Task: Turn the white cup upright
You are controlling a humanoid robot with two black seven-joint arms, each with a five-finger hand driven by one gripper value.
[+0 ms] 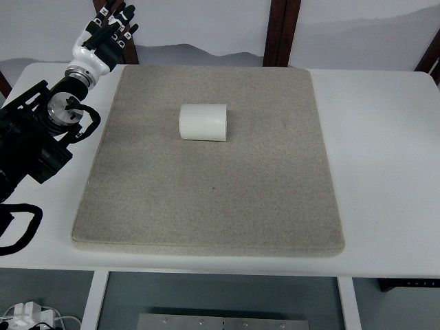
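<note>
A white cup (203, 122) lies on its side on the grey mat (213, 199), in the mat's far half, its axis running left to right. My left hand (110, 26) is raised at the far left corner of the table, well apart from the cup, its black-tipped fingers spread and holding nothing. The left arm (48, 124) comes in along the left edge. The right arm is out of view.
The mat lies on a white table (385, 172). Dark wooden posts (282, 31) stand behind the table's far edge. A black cable (17, 230) on my left arm loops out at the near left.
</note>
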